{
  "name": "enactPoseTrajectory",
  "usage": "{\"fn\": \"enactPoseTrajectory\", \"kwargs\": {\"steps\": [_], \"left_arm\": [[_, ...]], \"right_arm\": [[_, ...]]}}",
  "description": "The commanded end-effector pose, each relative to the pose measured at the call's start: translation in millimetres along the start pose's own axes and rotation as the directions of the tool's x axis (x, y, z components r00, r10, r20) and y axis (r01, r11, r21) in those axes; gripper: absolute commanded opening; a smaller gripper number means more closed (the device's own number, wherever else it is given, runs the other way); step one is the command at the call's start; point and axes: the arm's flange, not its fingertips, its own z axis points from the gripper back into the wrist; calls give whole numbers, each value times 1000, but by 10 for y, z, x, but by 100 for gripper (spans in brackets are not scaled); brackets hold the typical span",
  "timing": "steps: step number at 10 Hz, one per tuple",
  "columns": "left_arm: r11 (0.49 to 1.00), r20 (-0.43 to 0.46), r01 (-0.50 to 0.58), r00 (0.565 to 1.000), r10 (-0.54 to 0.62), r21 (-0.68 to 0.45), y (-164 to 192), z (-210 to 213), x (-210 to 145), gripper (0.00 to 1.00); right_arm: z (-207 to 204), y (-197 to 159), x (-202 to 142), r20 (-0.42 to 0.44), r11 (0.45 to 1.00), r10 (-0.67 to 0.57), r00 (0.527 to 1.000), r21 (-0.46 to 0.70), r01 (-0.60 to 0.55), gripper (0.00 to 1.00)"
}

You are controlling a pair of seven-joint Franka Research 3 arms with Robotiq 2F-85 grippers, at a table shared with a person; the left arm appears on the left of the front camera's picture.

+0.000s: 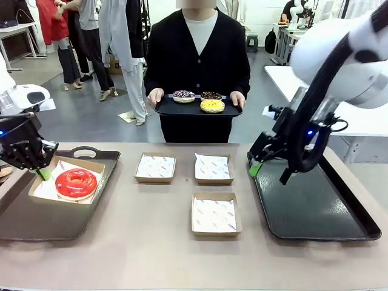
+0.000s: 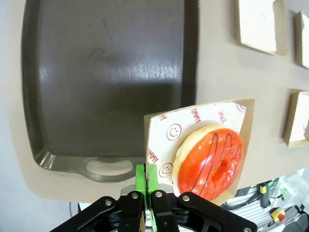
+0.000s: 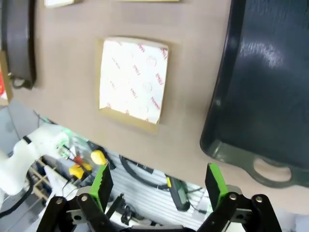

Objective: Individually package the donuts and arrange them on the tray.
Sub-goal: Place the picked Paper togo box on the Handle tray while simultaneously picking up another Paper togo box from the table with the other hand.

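A glossy red donut [image 1: 76, 182] lies in a paper-lined cardboard box [image 1: 40, 187] over the left black tray [image 1: 36, 221]. My left gripper [image 1: 43, 174] is shut on that box's left rim. In the left wrist view its green fingertips [image 2: 146, 175] pinch the box's edge [image 2: 155, 126] beside the red donut [image 2: 212, 162]. My right gripper [image 1: 270, 174] hangs open and holds nothing, over the left edge of the right black tray [image 1: 315, 212]. At the far side a person holds a small black tray [image 1: 167, 109] with a purple-white donut [image 1: 183, 96], a chocolate donut [image 1: 211, 95] and a yellow donut [image 1: 212, 106].
Three lined boxes without donuts sit mid-table: back left [image 1: 156, 167], back right [image 1: 213, 168] and front [image 1: 216, 213]. The right wrist view looks down past the open gripper [image 3: 158, 188] at one such box [image 3: 133, 82] and the tray [image 3: 270, 82].
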Motion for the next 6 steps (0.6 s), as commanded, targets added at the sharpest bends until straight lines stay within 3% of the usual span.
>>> {"fn": "enactPoseTrajectory", "kwargs": {"steps": [1, 5, 6], "left_arm": [[997, -40, 13, 999, -11, 70, 29, -70, 110, 1], [995, -83, 32, 996, -24, 98, 44, -87, 129, 1], [997, -64, 29, 998, -25, 69, 41, -204, 123, 1]], "right_arm": [[-254, 65, 111, 11, 998, -43, 999, -53, 44, 100], [-454, 81, 178, 9, 1000, -30, 999, 3, 30, 100], [-476, 81, 199, -2, 999, -23, 1000, -31, 23, 100]]}}
